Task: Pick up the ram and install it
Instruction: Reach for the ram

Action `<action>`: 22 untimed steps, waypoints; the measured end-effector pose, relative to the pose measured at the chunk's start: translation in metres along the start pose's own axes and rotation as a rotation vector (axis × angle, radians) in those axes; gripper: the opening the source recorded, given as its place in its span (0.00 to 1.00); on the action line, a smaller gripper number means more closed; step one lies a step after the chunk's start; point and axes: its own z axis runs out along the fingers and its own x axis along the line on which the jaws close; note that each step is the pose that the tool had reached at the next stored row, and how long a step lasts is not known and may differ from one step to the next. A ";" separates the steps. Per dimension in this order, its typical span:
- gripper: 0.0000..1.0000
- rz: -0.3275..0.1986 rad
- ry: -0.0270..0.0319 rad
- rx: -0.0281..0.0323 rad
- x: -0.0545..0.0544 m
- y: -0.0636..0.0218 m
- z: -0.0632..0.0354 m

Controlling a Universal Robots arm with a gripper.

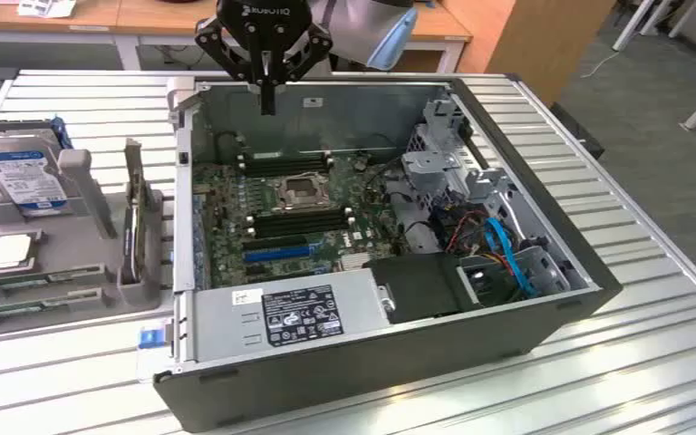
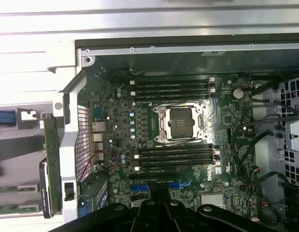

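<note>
Slatted metal tabletop [image 1: 674,272] is carrying an open computer case [image 1: 384,362] lying on its side. Inside the case a green motherboard [image 1: 287,217] is facing up. Beside the case, on the exterior view's left, a gray holder [image 1: 76,249] is cradling the ram [image 1: 28,283]. Above the case's far wall the gripper [image 1: 269,107] is hovering, pinched fully together, gripping nothing.

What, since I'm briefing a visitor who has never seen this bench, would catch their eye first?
The open computer case in the middle, its green motherboard bare with an empty processor socket at its centre. Above the case's far wall hangs the black gripper, shut and holding nothing. On the exterior view's left, a blue-labelled hard drive stands in a grey holder.
</note>
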 end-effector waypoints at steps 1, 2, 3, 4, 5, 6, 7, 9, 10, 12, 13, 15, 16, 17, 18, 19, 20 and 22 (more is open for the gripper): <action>0.10 0.000 0.0000 0.0000 0.000 0.0000 0.0000; 0.10 0.000 0.0000 0.0000 0.000 0.0000 0.0000; 0.10 0.000 0.0000 0.0000 0.000 0.0000 0.0000; 0.10 0.000 0.0000 0.0000 0.000 0.0000 0.0000; 0.10 0.000 0.0000 0.0000 0.000 0.0000 0.0000; 0.10 0.000 0.0000 0.0000 0.000 0.0000 0.0000; 0.10 0.000 0.0000 0.0000 0.000 0.0000 0.0000; 0.10 0.000 0.0000 0.0000 0.000 0.0000 0.0000; 0.10 0.000 0.0000 0.0000 0.000 0.0000 0.0000; 0.10 0.000 -0.0001 -0.0001 0.001 0.0000 0.0001; 0.10 0.000 -0.0001 -0.0001 0.001 -0.0001 0.0000; 0.10 0.000 0.0000 0.0001 0.003 -0.0003 -0.0001; 0.10 0.000 0.0000 0.0000 0.005 -0.0004 -0.0001; 0.10 0.000 0.0000 0.0000 0.007 -0.0005 -0.0002; 0.10 0.000 0.0000 -0.0001 0.009 -0.0007 -0.0002; 0.10 0.000 0.0000 0.0000 0.011 -0.0008 -0.0003; 0.10 0.000 0.0000 0.0000 0.013 -0.0009 -0.0003; 0.10 0.000 -0.0001 0.0000 0.016 -0.0012 -0.0004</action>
